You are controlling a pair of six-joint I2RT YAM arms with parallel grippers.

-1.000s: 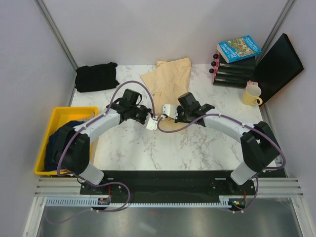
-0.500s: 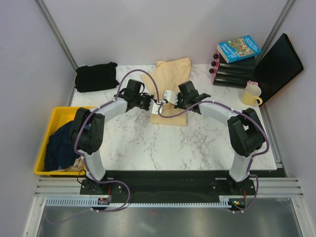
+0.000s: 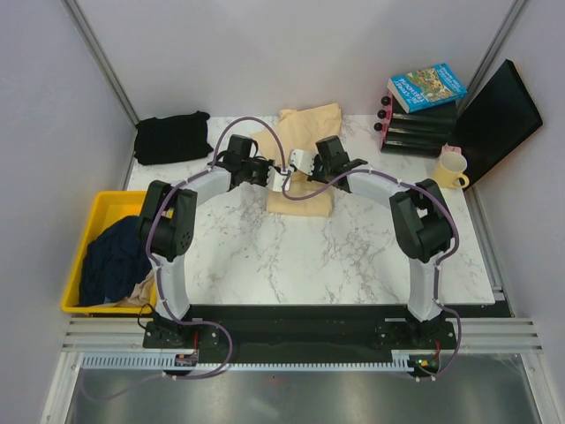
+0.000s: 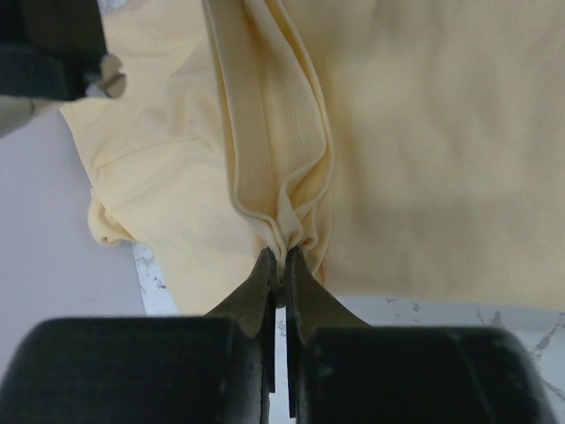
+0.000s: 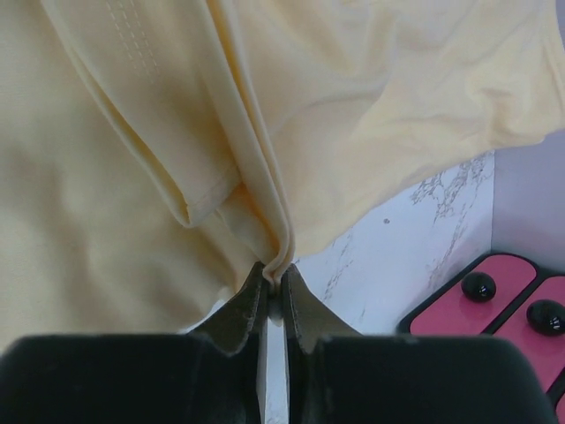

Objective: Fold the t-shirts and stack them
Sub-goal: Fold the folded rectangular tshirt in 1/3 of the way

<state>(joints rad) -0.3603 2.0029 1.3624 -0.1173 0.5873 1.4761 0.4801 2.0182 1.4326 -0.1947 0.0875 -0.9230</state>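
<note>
The cream-yellow t-shirt (image 3: 307, 131) lies on the far middle of the marble table (image 3: 353, 256), with other things to either side. Well to its left a black t-shirt (image 3: 172, 138) lies folded in a flat rectangle. Nearer the arm bases and further left, a yellow bin (image 3: 113, 196) holds a bunched dark navy t-shirt (image 3: 108, 261). To the cream shirt's right stand a dark stack of cases (image 3: 419, 131) topped by a blue book (image 3: 427, 87), then a yellow mug (image 3: 450, 168) and a leaning black board (image 3: 499, 119). From above, the left arm (image 3: 199, 185) and right arm (image 3: 375, 181) reach in over the shirt's near half and hide part of it.

The left gripper (image 4: 280, 265) is pinched tight on a gathered hem of the cream shirt. The right gripper (image 5: 274, 278) is clamped the same way on a folded edge just beside it. The cloth is soft and matte, with a double row of stitching along the hem. It puckers into narrow ridges at each pinch and falls in broad smooth folds beyond. In the right wrist view a pink surface (image 5: 494, 300) with round black knobs shows just past the shirt's edge.
</note>
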